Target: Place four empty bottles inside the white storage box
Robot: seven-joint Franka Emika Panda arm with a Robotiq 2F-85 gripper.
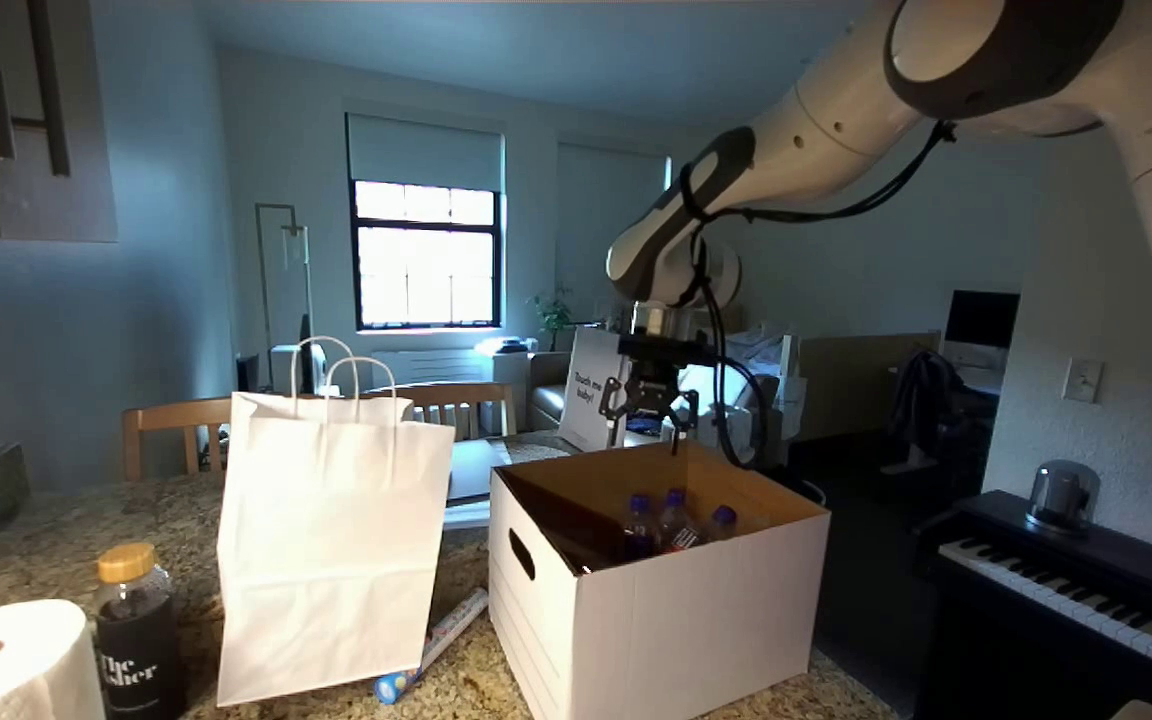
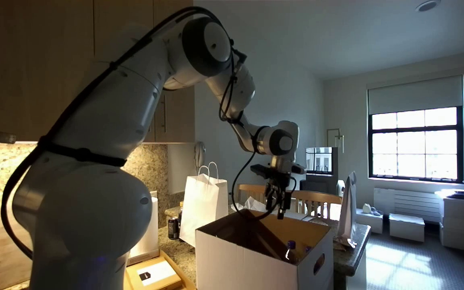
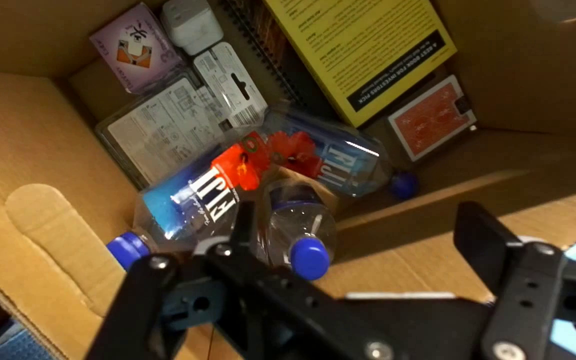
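Observation:
The white storage box [image 1: 701,630] stands on the counter; it also shows in an exterior view [image 2: 244,262], and its brown inside wall fills the wrist view [image 3: 33,120]. Three clear bottles with blue caps are inside it: one lies to the left [image 3: 193,200], one lies farther back [image 3: 343,155], and one stands or leans with its cap toward the camera [image 3: 300,220]. Their caps show over the rim in an exterior view [image 1: 676,520]. My gripper [image 3: 360,232] is open and empty, above the box opening in both exterior views [image 1: 646,415] [image 2: 277,207]. No fourth bottle shows.
A yellow book [image 3: 368,55], a red card deck [image 3: 433,117] and several small packages [image 3: 168,130] lie in the box. A white paper bag [image 1: 336,540], a patterned tube [image 1: 446,635], a dark jar [image 1: 136,640] and a paper roll [image 1: 26,670] stand or lie beside the box.

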